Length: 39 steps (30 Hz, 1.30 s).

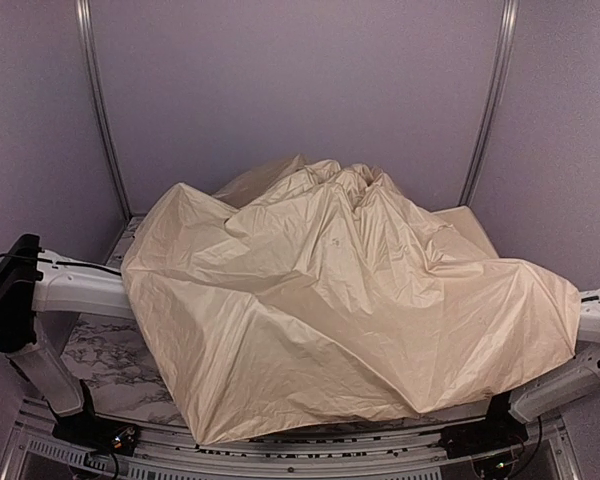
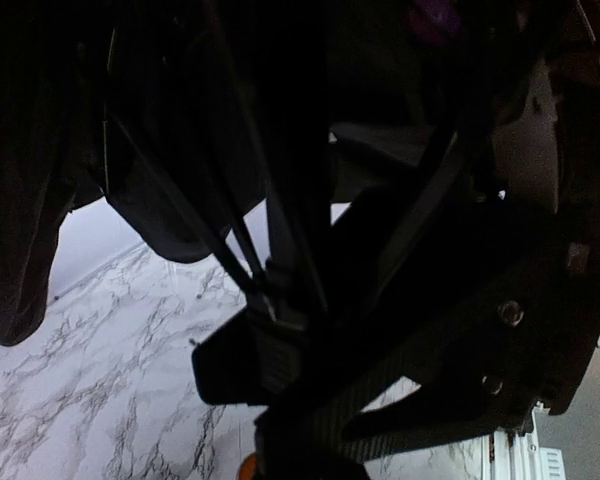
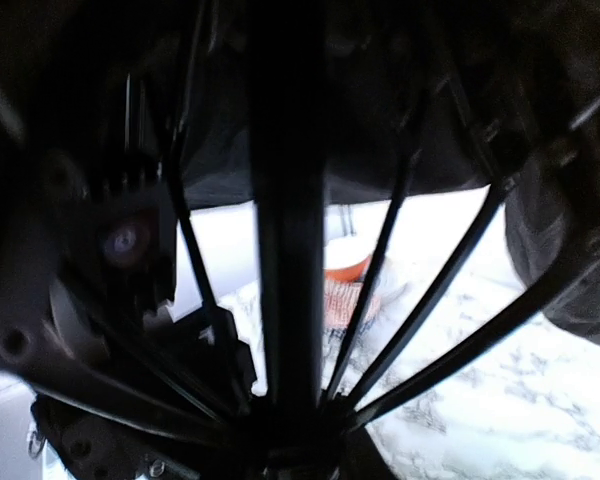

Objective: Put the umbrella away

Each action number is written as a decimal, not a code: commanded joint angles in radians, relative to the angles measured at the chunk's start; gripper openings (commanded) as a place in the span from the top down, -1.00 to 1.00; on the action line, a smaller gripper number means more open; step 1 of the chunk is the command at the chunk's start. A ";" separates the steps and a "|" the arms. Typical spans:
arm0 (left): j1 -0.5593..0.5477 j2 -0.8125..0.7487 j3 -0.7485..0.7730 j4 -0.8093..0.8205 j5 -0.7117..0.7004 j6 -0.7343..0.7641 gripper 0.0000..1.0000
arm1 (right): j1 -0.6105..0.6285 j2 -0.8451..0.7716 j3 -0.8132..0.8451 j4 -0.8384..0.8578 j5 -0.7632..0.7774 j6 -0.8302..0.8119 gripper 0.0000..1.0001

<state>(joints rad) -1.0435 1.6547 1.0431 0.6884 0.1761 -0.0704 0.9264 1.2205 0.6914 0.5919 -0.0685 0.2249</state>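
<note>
The umbrella [image 1: 330,290] lies open and crumpled, its cream canopy draped over the table's middle and hiding both grippers in the top view. Only the left arm [image 1: 70,290] and right arm [image 1: 592,318] stick out from under it. Beneath the black underside, the left wrist view shows my left gripper [image 2: 270,330] shut where thin black ribs [image 2: 195,225] run together into its jaws. In the right wrist view the thick black shaft [image 3: 288,220] runs straight down into my right gripper [image 3: 290,435], which is shut on it, with ribs [image 3: 430,290] fanning out around it.
The white marble tabletop [image 1: 110,360] shows at the left front and under the canopy [image 2: 100,380]. An orange and white object [image 3: 348,285] sits on the table beyond the shaft. The left arm's dark links [image 2: 460,340] cross close by. Purple walls enclose the back and sides.
</note>
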 commanded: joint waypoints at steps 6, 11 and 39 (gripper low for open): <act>0.022 -0.138 -0.034 0.236 -0.092 0.035 1.00 | 0.006 0.053 -0.065 -0.046 0.046 0.071 1.00; 0.020 -0.082 -0.058 0.209 -0.088 -0.005 0.80 | -0.031 -0.022 -0.010 -0.089 0.069 0.037 1.00; -0.020 -0.206 -0.513 0.056 -0.071 0.071 -0.48 | -0.458 -0.169 0.470 -0.763 0.275 -0.756 1.00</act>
<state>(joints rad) -1.0660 1.5368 0.5816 0.7467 0.0883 -0.0288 0.4702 1.0279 1.0851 -0.0933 0.0700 -0.3939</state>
